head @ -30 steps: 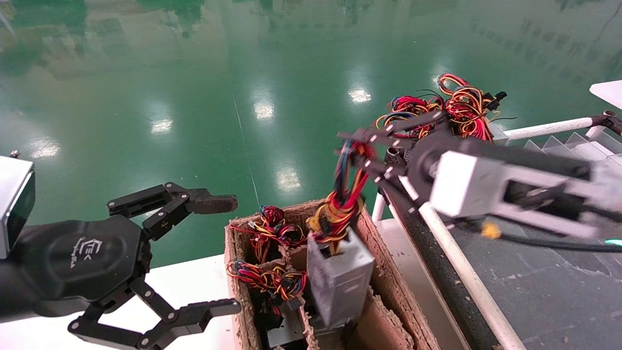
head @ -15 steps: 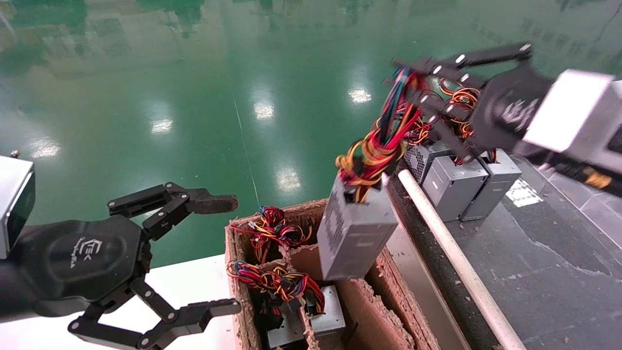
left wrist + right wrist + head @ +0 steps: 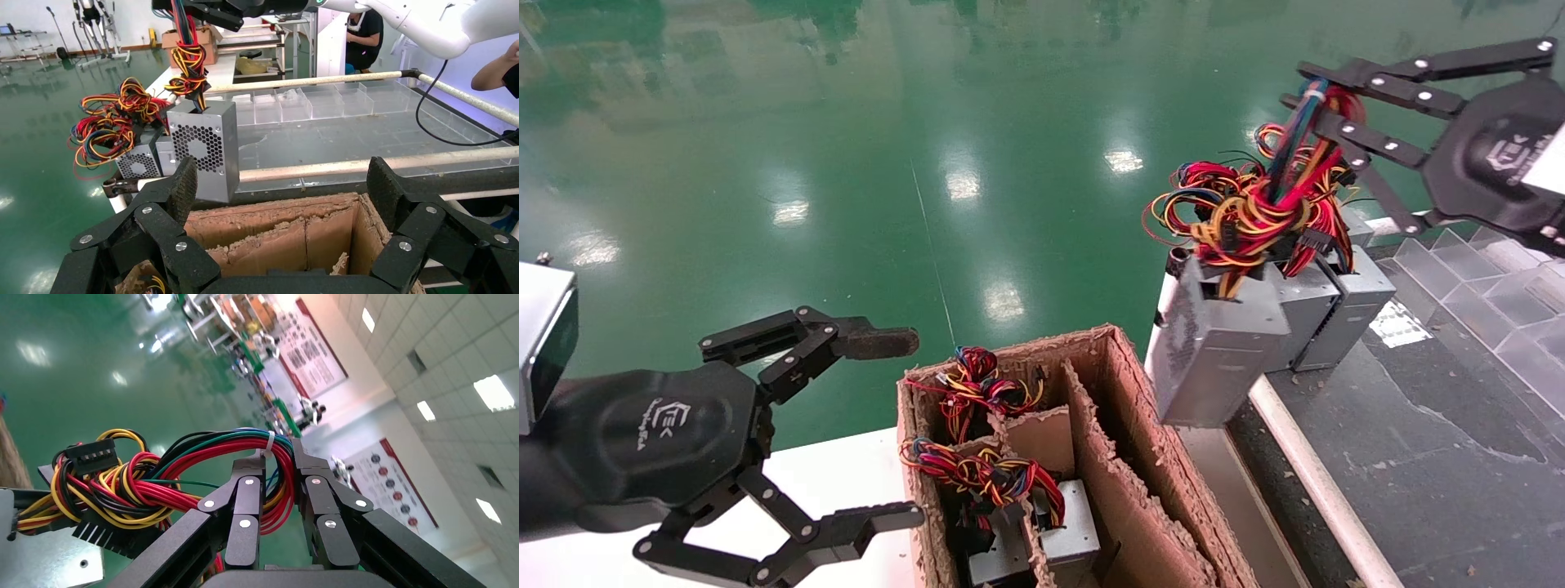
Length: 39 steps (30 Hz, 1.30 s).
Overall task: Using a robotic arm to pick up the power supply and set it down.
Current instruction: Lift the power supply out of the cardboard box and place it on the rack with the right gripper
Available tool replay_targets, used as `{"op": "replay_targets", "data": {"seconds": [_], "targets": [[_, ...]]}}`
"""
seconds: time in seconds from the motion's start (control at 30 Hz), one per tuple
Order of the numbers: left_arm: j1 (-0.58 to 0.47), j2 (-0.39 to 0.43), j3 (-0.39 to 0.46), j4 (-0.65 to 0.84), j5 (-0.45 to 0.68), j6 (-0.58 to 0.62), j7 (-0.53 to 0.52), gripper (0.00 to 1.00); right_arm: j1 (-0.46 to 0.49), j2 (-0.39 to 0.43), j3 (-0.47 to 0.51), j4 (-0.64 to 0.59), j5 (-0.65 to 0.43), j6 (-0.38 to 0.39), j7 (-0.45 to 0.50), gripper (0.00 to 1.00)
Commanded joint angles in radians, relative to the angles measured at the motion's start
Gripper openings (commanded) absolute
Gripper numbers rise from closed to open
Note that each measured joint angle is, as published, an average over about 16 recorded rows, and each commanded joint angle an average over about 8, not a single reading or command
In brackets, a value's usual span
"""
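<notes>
The right gripper [image 3: 1316,102] is clamping down tight on the wire bundle [image 3: 1258,204], its two fingers [image 3: 245,502] pinching the looped red, yellow, green and blue leads just under a white cable tie. Hanging from those wires is the power supply [image 3: 1214,351], clear of every surface, dangling tilted in the air with its perforated vent side [image 3: 197,139] facing back toward the left arm. It is hovering above the white rail [image 3: 1316,482] at the edge of the dark work surface [image 3: 1434,457], between the cardboard box [image 3: 1128,408] and that surface. Just behind it, at least three like grey boxes [image 3: 1336,314] are sitting together on the dark surface, their red-and-yellow wire loops [image 3: 1205,184] sprawling out behind the hanging bundle. Down in the cardboard box, the divider is splitting it into compartments: the one nearest the rail is looking vacant, while the neighbouring ones are holding more grey units [image 3: 1066,535] topped with coloured wire tangles [image 3: 977,474]. Clear plastic trays [image 3: 1483,278] are lining the far side of the surface. The left gripper [image 3: 878,425] is waiting wide open, holding nothing, over the white table [image 3: 846,474] beside the box.
</notes>
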Motion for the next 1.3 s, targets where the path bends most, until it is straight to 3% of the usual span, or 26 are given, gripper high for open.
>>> {"op": "replay_targets", "data": {"seconds": [0.03,0.9,1.3], "targets": [[0.0,0.0,0.0,0.0,0.0,0.0,0.0,1.0,-0.01,0.013,0.009,-0.007,-0.002,0.006,-0.004,0.0],[0.0,0.0,0.0,0.0,0.0,0.0,0.0,1.0,-0.145,0.123,0.151,-0.212,0.025,0.024,-0.16,0.0],[0.0,0.0,0.001,0.0,0.0,0.0,0.0,1.0,-0.079,0.083,0.115,-0.402,-0.065,0.096,-0.246,0.0]]}}
